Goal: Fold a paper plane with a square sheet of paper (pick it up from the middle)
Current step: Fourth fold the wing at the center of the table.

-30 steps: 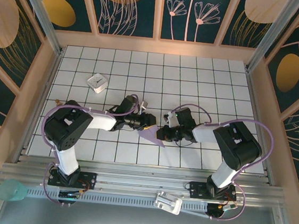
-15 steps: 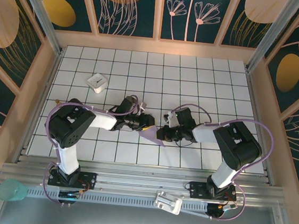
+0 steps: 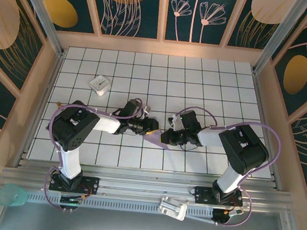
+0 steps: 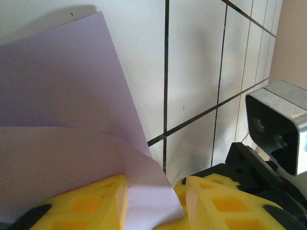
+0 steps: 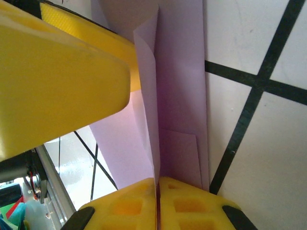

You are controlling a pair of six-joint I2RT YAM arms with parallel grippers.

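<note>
- Here, the white tiled table [image 3: 201, 81] bears a small white block [image 3: 99, 84] with a dark mark in its far left part.
- The left arm [image 3: 86, 127] stretches over the tiles nearer the bases than the white block, and its wrist ends to the block's right.
- The right arm [image 3: 233, 142] lies farther right of the block and bends back towards it, so the two wrists meet.
- The lavender paper [image 3: 156, 139] sits between the wrists, right of the block and nearer the bases. It is partly folded, with an upright ridge and the rest spreading over the tiles.
- The right gripper [image 5: 157, 184], on the side of the paper away from the block, is clenched on that ridge, its yellow fingers pressed together.
- The left gripper [image 4: 153, 191], on the block's side of the paper, stands released. Its yellow fingers [image 4: 91, 201] are apart, with a curled flap of the paper in the gap.
</note>
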